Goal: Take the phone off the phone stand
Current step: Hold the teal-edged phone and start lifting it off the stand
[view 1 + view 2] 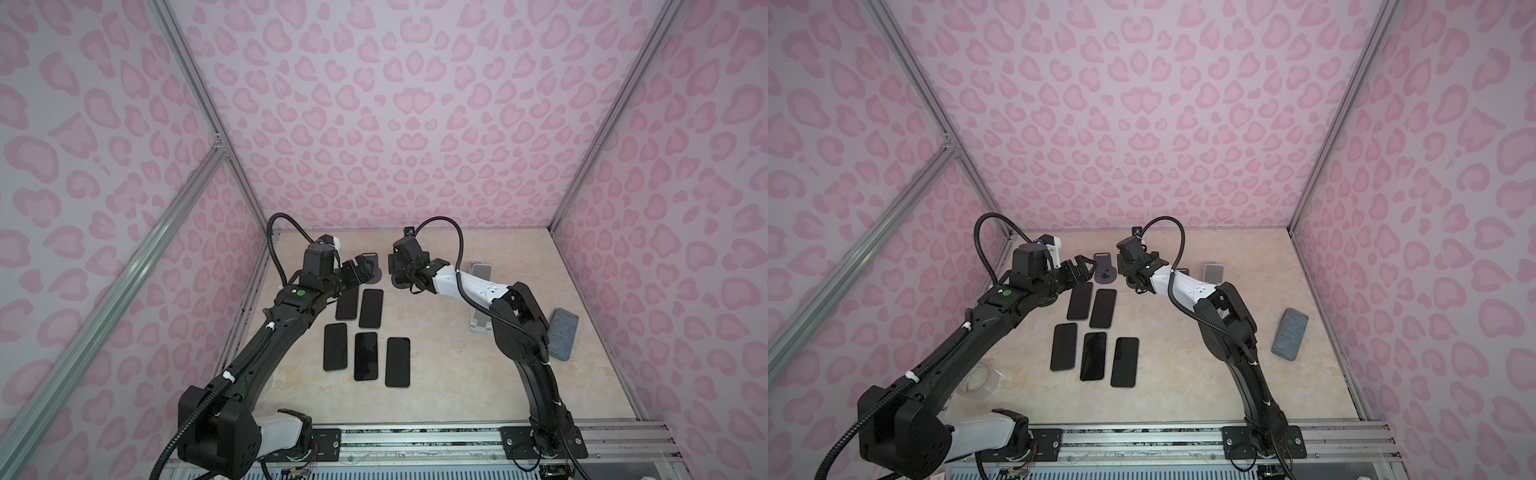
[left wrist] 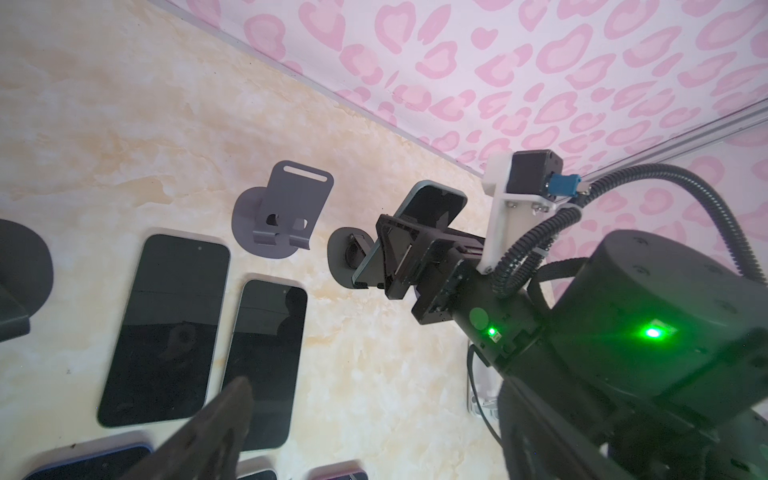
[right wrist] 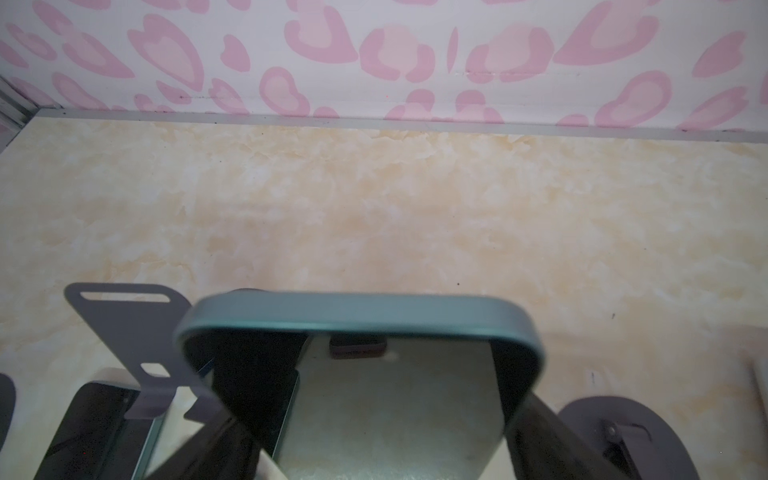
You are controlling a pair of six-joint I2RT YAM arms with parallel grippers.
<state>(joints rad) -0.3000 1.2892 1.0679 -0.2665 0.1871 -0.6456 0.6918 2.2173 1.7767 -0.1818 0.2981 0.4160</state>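
The phone (image 3: 357, 309), teal-edged with a dark screen, leans on a dark phone stand whose round base (image 2: 343, 257) lies on the table. My right gripper (image 2: 411, 232) straddles the phone from above. One finger lies along each long edge, and it is still closing on the phone. The phone's lower end still sits by the stand's lip. In both top views this gripper (image 1: 397, 270) hides most of the phone. My left gripper (image 1: 362, 269) hangs open and empty just left of it, beside an empty grey stand (image 2: 286, 208).
Several dark phones (image 1: 365, 353) lie flat in the middle of the table. A silver stand (image 1: 480, 270) and a grey fabric-covered slab (image 1: 563, 334) sit at the right. Another dark stand (image 2: 20, 282) is near the left arm. The back wall is close behind.
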